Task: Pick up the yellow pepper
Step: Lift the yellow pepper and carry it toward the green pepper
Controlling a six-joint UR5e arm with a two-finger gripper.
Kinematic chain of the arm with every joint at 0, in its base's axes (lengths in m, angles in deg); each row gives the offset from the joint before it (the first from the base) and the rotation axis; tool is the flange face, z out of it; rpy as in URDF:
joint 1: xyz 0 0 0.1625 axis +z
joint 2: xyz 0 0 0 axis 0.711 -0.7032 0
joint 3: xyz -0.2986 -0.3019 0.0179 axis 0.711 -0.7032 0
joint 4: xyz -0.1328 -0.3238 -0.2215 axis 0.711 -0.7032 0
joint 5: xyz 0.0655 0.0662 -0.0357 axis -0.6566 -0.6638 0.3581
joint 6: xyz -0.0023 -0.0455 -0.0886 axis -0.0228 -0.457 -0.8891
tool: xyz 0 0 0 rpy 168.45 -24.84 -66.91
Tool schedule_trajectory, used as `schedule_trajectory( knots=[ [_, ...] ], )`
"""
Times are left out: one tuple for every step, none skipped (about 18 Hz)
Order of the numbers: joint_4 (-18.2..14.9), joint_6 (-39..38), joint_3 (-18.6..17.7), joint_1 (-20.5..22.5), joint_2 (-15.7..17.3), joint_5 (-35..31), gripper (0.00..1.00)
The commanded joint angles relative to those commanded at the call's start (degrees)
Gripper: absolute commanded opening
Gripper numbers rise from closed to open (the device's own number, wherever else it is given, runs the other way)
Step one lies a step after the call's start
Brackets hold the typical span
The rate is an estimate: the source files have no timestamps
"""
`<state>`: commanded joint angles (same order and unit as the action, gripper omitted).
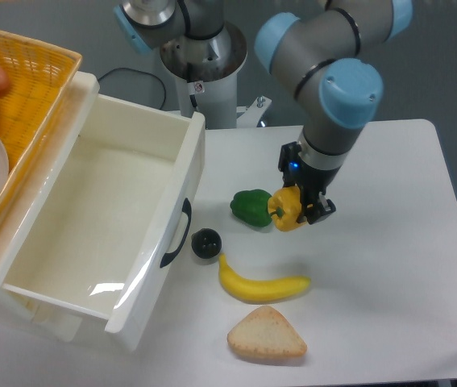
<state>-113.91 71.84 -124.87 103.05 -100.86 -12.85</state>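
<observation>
Arm reaches down from the top, wrist vertical, hand (299, 211) pointing at the table (389, 266). Hand clamped on the yellow pepper (285, 210), which hangs at its fingertips above the table, just beside the green pepper (250, 206), above the banana (262, 285).

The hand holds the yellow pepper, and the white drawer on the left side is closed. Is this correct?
Not entirely. The hand does hold the yellow pepper, but the white drawer on the left is pulled open, with its inside visible. The fixed camera view shows this.
</observation>
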Motion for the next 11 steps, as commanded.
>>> schedule_trajectory(
  knots=[
    [-0.09, -0.17, 0.0, -0.44, 0.09, 0.0, 0.08],
    [-0.09, -0.61, -0.09, -0.88, 0.09, -0.09, 0.08],
    [0.0, -0.7, -0.18, -1.14, 0.01, -0.09, 0.08],
    [0.0, -0.79, -0.35, -1.32, 0.0, -0.17, 0.08],
    [0.0, -0.79, -0.35, -1.32, -0.08, -0.18, 0.08],
    [0.0, -0.7, -0.35, -1.23, -0.17, -0.09, 0.08],
    [0.0, -0.7, -0.35, -1.15, -0.17, 0.0, 0.08],
    [0.0, -0.7, -0.35, -1.15, -0.17, 0.09, 0.08],
    [0.0, -0.7, -0.35, -1.15, -0.17, 0.09, 0.08],
    [0.0, -0.62, -0.35, -1.15, -0.17, 0.0, 0.08],
    [0.0, -0.53, -0.44, -1.06, -0.17, 0.0, 0.08]
  ],
)
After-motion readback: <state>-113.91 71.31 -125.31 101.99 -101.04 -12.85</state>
